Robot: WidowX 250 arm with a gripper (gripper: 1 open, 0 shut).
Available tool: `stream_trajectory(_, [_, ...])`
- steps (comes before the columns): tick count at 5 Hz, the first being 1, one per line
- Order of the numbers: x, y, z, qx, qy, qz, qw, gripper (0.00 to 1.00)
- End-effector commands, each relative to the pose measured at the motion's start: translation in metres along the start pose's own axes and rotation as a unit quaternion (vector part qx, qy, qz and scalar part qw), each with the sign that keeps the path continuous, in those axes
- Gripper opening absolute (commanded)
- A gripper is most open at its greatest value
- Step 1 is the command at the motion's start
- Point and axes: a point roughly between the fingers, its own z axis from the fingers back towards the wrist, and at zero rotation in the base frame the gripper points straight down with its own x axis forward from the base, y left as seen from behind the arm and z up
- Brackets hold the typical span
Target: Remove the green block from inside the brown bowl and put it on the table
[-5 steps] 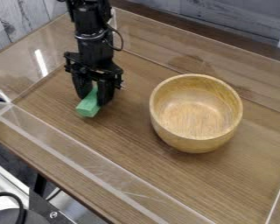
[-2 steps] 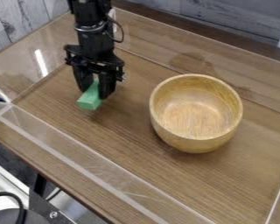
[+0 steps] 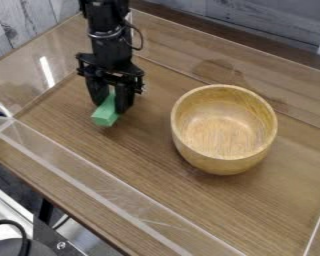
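1. Table [image 3: 149, 185]: bare wood-grain top; the block's lower end touches or nearly touches it, left of the bowl.
2. Bowl [image 3: 224, 128]: empty, thick-walled, unmoved since earlier frames.
3. Gripper [image 3: 112, 103]: pointing down, jaws pinching the block's upper end.
4. Block [image 3: 107, 112]: likely light, rigid, matte; grip across its narrow sides. It now hangs about as steeply as a second ago.
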Motion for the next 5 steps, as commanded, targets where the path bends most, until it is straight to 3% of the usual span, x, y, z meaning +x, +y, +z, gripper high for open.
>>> stream_trajectory(1, [0.011,0.001,0.02,0.006,-0.03,-0.002,0.9995,1.0])
stream_trajectory(3, [0.013,-0.003,0.048,0.002,-0.049,-0.003,0.9988,1.0])
stream_trajectory(4, [0.013,-0.011,0.08,0.006,-0.073,-0.005,0.9973,1.0])
stream_trajectory(5, [0.009,-0.023,0.104,0.007,-0.085,-0.004,0.9963,1.0])
